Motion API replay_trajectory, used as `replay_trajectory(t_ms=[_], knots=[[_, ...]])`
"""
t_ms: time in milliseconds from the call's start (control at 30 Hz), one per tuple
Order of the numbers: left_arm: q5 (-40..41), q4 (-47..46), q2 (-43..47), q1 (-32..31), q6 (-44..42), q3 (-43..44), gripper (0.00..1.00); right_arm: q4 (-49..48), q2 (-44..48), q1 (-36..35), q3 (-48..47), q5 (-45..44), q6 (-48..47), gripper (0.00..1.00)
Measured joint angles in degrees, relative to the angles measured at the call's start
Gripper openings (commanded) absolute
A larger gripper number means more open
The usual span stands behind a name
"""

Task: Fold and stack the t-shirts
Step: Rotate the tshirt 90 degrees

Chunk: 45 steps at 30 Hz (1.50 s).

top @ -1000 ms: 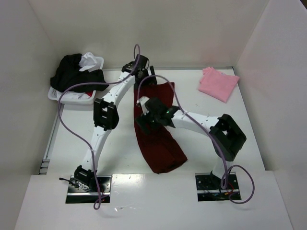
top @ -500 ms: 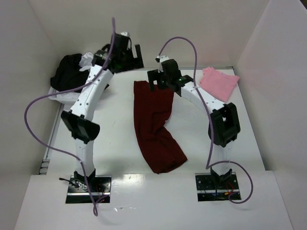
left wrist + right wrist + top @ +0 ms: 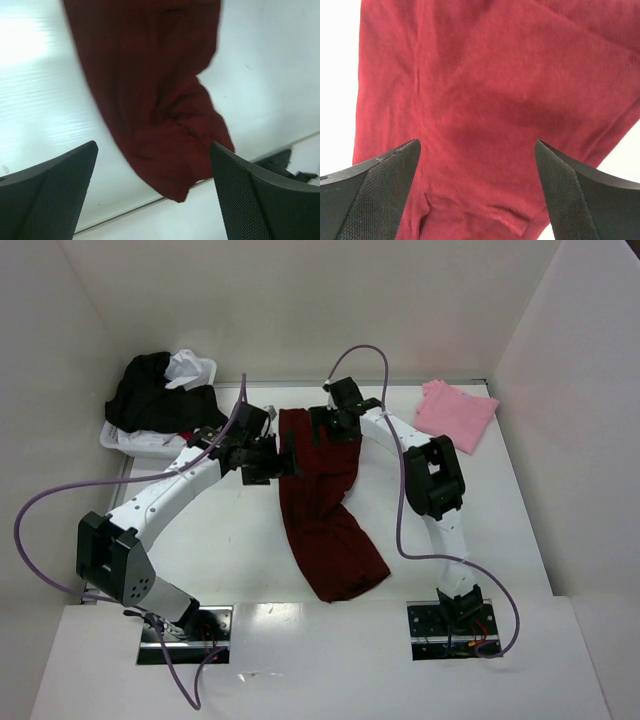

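Top external view showed a dark red t-shirt lying on the white counter between the two arms. It lay as a long, narrow strip from the near middle toward the far edge. Its near end bent toward the right and lay rumpled just beyond the arm bases.

Farther along, the left claw sat at the strip's left edge, about a third of the way back from its far end. From the left wrist, the two black fingers stood wide apart with nothing between them, and the red cloth ran away from them across the bare counter. I could not tell whether they touched the cloth.

Just beyond, the right claw sat over the far end of the same shirt. The right wrist view showed its fingers spread wide and holding nothing, with creased red cloth filling nearly the whole frame.

At the far right corner, a pink t-shirt lay folded, well apart from the red one. At the far left stood a white bin with a black t-shirt heaped in it. A white t-shirt lay bunched at the back of the heap.
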State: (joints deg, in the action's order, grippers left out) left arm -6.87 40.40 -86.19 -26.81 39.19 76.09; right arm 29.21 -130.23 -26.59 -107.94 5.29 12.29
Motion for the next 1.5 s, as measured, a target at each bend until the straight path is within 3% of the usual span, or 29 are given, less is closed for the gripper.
replay_trajectory(t_ms=[267, 500, 767, 1100, 1500], knots=[[-3.89, -4.15, -3.71, -7.22, -0.88, 0.09, 1.00, 3.85, -9.33, -3.05, -12.77, -1.71, -2.11, 1.00], [-3.23, -4.37, -9.96, -15.08, -1.33, -0.62, 1.00, 10.89, -18.20, -4.47, -27.37, -8.39, -1.83, 1.00], [-1.70, -4.09, -13.84, -15.81, -1.26, -3.26, 1.00, 16.51, -26.52, -2.01, -42.36, -12.62, -0.13, 1.00], [-1.58, -4.28, -20.22, -16.99, -1.44, -3.12, 1.00, 16.94, -27.67, 5.47, -44.56, -12.43, 0.23, 1.00], [-1.78, -3.99, -22.10, -18.62, 0.39, -3.55, 1.00, 17.32, -27.66, 5.44, -47.02, -7.74, 0.45, 1.00]])
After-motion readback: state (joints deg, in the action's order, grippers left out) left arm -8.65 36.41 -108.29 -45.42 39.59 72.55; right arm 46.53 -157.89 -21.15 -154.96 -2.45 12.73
